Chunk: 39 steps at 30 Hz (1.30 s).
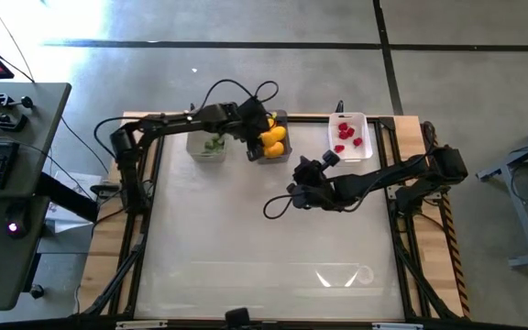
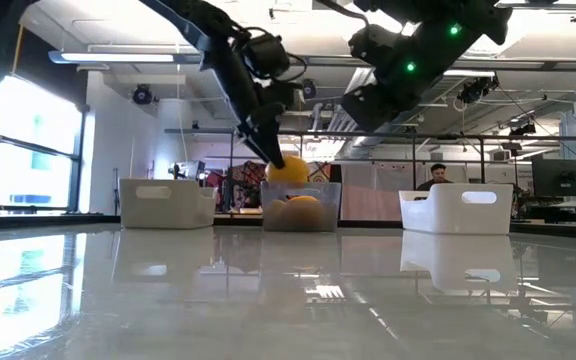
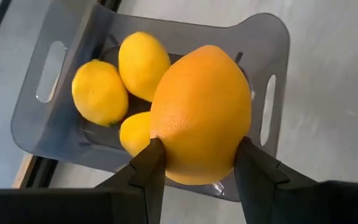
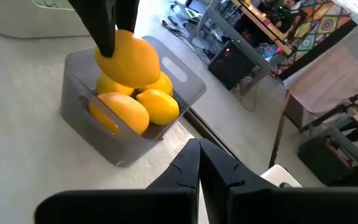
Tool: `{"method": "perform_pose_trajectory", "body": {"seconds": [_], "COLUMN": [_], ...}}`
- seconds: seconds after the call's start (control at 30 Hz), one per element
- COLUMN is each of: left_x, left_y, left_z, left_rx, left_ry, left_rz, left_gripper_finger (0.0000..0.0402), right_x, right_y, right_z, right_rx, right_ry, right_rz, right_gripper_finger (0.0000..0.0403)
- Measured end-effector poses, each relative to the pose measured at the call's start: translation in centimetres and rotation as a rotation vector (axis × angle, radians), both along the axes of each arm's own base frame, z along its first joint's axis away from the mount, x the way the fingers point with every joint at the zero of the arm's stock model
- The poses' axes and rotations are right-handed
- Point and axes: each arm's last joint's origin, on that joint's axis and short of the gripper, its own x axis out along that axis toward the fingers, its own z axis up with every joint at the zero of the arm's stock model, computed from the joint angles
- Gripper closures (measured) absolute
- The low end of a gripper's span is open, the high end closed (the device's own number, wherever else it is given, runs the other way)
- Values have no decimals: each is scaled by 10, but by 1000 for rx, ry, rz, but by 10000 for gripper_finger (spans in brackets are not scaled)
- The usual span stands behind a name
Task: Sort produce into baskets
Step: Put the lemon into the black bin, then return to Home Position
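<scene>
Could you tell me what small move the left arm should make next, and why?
Probably open the fingers and release. The left gripper holds the orange fruit directly above the dark grey basket, which already contains lemons, so it should drop in with them. The right gripper waits shut over the table.

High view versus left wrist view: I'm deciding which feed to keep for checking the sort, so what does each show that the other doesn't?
Only the high view shows the clear basket with green bits, the white basket with red berries, and the right gripper waiting over the open table. Only the left wrist view shows the left gripper with its fingers clamping an orange fruit, and separate lemons beneath it. Both show the grey basket holding yellow and orange produce.
</scene>
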Motion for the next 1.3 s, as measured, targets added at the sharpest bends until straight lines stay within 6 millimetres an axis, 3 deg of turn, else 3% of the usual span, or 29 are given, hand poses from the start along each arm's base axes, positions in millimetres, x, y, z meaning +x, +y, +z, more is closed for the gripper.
{"method": "perform_pose_trajectory", "body": {"seconds": [0.2, 0.63, 0.83, 0.97, 1.13, 1.3], "left_x": [1, 2, 3, 2, -9, -25], "left_y": [4, 4, 6, 9, 8, -5], "left_z": [-11, -8, -6, -11, -34, -36], "left_rx": [-52, -34, -14, -102, -81, 2], "left_ry": [37, 24, 1, -102, -220, -371], "left_rz": [-9, -45, -96, -169, -172, -195], "left_gripper_finger": [263, 178, 175, 181, 204, 219], "right_x": [-1, 0, 0, 1, 1, 10], "right_y": [0, 0, 0, 0, -6, -21], "right_z": [0, 0, 0, -1, -1, 3], "right_rx": [4, 18, 28, 35, 53, 97], "right_ry": [-3, -3, -7, -8, -4, -32], "right_rz": [-4, 6, 12, 16, 13, 58], "right_gripper_finger": [403, 403, 403, 403, 403, 403]}}
